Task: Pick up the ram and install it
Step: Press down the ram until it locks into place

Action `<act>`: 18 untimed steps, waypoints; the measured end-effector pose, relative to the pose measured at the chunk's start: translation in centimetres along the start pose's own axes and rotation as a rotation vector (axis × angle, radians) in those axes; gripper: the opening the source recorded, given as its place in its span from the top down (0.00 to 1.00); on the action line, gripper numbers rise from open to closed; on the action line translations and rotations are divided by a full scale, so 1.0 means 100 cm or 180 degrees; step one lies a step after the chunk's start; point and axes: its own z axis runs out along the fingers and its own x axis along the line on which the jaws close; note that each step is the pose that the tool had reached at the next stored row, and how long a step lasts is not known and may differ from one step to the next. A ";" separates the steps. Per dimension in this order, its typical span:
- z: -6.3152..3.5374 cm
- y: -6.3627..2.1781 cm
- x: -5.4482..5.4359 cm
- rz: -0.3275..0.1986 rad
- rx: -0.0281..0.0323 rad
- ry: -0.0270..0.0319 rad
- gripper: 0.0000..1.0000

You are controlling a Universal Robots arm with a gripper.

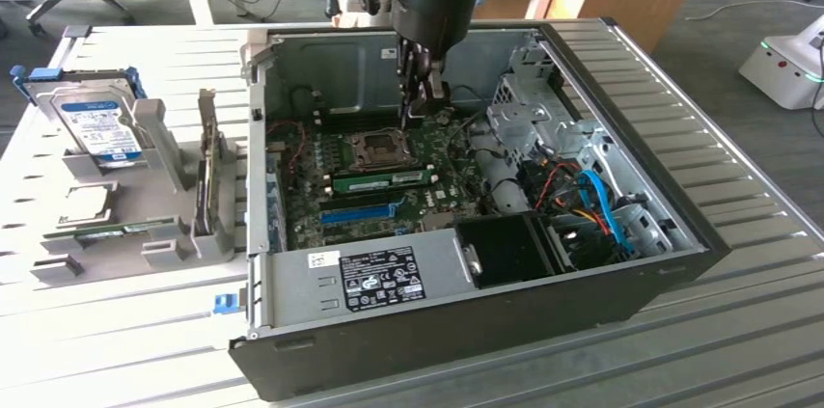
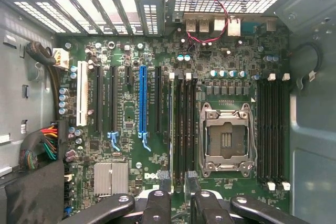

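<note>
A ram (image 1: 382, 179), a narrow green stick with a pale label, stands in a motherboard slot beside the empty CPU socket (image 1: 382, 145). In the wrist view the ram (image 2: 170, 124) shows edge-on as a thin line in its slot. My gripper (image 1: 419, 114) hangs above the board on the far side of the socket, apart from the ram. Its dark fingers are spread in the wrist view, and the gripper (image 2: 177, 182) is open with nothing between them. A second green stick (image 1: 110, 231) lies on the grey fixture at the exterior view's left.
The open PC case (image 1: 386, 278) walls the motherboard in. A bright-blue slot (image 1: 354, 213) lies near the ram. Cables and drive cages (image 1: 586, 196) crowd the exterior view's right. On the fixture stand a hard drive (image 1: 96, 123) and an upright expansion card (image 1: 206, 172).
</note>
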 end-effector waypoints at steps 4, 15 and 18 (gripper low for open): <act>0.0000 0.0000 0.000 0.0000 0.0000 0.0000 0.76; 0.0000 0.0000 0.000 0.0000 0.0000 0.0000 0.89; 0.0000 0.0000 0.000 0.0000 0.0000 0.0000 0.89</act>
